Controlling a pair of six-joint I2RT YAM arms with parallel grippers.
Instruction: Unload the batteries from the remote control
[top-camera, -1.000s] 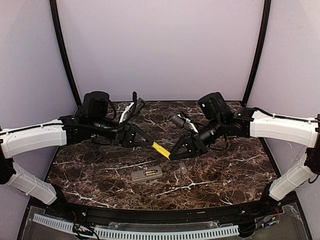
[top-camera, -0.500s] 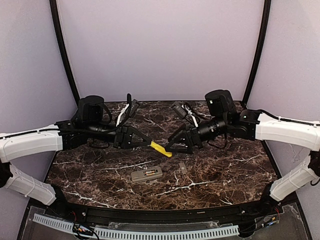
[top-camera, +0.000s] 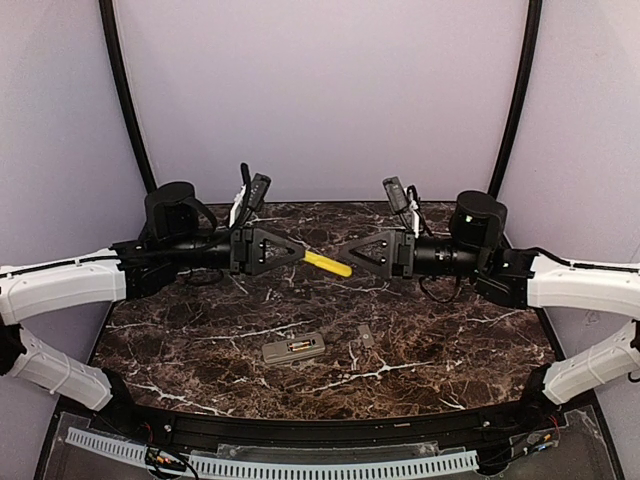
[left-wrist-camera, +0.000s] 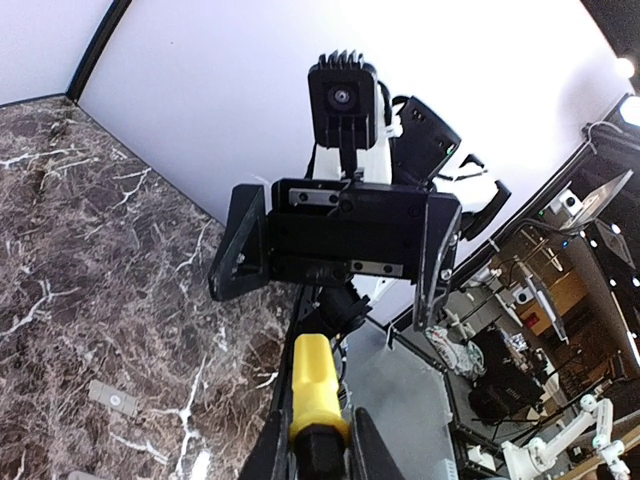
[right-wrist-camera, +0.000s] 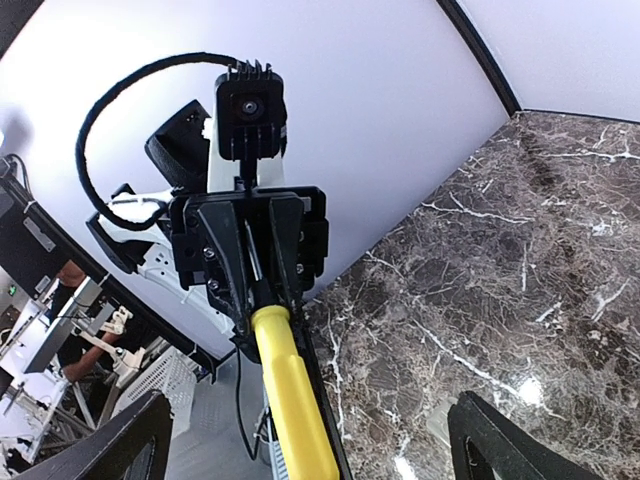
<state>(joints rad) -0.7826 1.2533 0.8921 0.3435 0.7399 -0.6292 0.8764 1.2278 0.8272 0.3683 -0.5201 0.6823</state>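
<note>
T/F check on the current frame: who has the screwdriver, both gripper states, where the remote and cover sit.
1. The left gripper is shut on the dark end of the screwdriver. True.
2. The right gripper is shut on the yellow handle. False: its fingers are spread wide, either side of the handle.
3. The remote control lies on the table, held by neither gripper. True.
4. The cover is fitted on the remote control. False: it lies on the table to the right of the remote control, apart from it.
</note>
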